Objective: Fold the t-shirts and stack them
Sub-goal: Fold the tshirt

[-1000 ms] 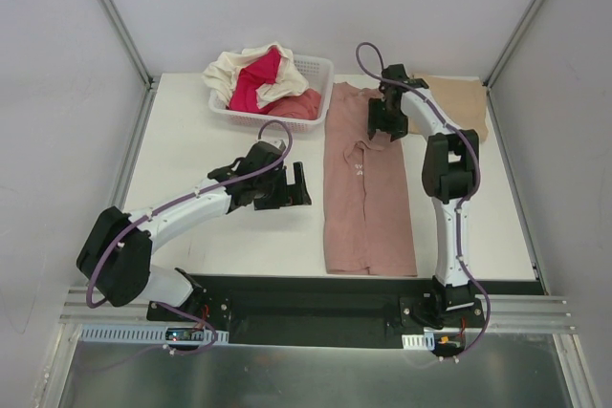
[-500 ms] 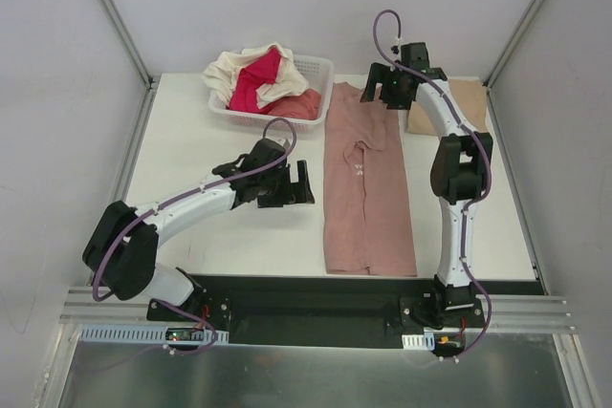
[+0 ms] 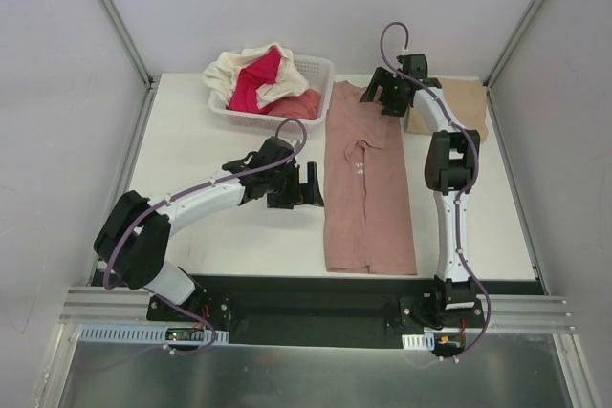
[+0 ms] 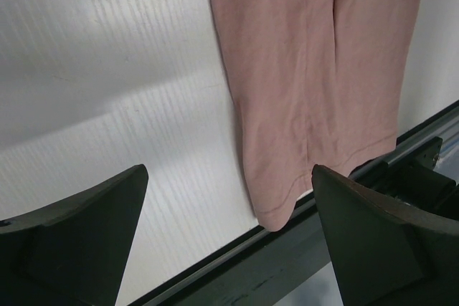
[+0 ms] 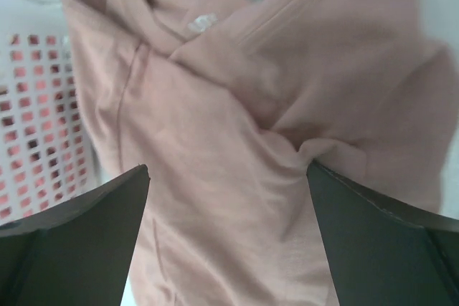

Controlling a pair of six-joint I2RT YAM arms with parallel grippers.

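Presently, on the white bench (image 3: 191, 140), entered from 9 o'clock across to 3 o'clock as the top view has it:

1. Left arm (image 3: 191, 203). It rises from its base at 7 o'clock and reaches toward the bench centre. The left jaws stand wide apart and hold nothing, and they sit just beside the left edge of the dusty-pink t-shirt (image 3: 368, 207). In the wrist view both fingers (image 4: 79, 241) fill the lower corners. The shirt's hem corner and the bench's near edge show in the gap between them.

2. White lattice basket (image 3: 320, 69), at 11 o'clock. It holds three unfolded garments bundled together: a cream t-shirt (image 3: 229, 72) spilling over the left rim, a magenta t-shirt (image 3: 253, 83) in the middle, and a coral t-shirt (image 3: 301, 104) low at the near right side.

3. Dusty-pink t-shirt. It lies flat as a long narrow strip running from 12 to 6 o'clock, just right of centre. The collar is at the far end, just beside the basket, and the hem is at the bench's near edge. A small pale print marks the chest.

4. Right arm (image 3: 449, 169). It runs from its base at 5 o'clock out to 1 o'clock. The right jaws are spread wide with nothing gripped, over the collar end of the dusty-pink t-shirt. The wrist view shows the collar with a pale label and a sleeve folded across. The basket's lattice sits at 9 o'clock of that view.

5. Tan t-shirt (image 3: 464, 102), at 2 o'clock. It is folded flat in the far right corner and partly hidden behind the right arm. Whether it touches the dusty-pink t-shirt cannot be told.
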